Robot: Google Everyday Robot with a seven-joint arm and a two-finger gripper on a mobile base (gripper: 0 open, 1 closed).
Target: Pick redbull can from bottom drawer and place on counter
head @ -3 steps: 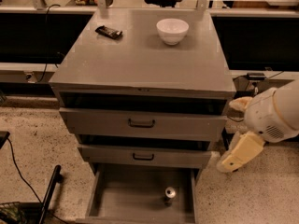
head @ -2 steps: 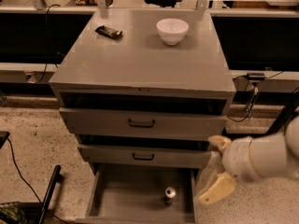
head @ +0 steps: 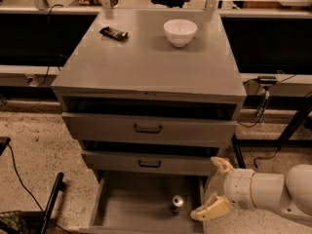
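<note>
The redbull can stands upright in the open bottom drawer, right of its middle; I see mainly its shiny silver top. My gripper is low at the right, just beside the drawer's right edge and right of the can, apart from it. Its two cream fingers are spread open, and nothing is between them. The counter is the flat grey top of the cabinet above.
A white bowl and a flat black wrapped bar lie on the counter's far part. Two upper drawers with dark handles stick out slightly. A black pole leans at lower left. Cables and a table leg stand at the right.
My arm has swung down and left, from beside the middle drawers to the right edge of the bottom drawer, nearer the can. The can has not moved.
</note>
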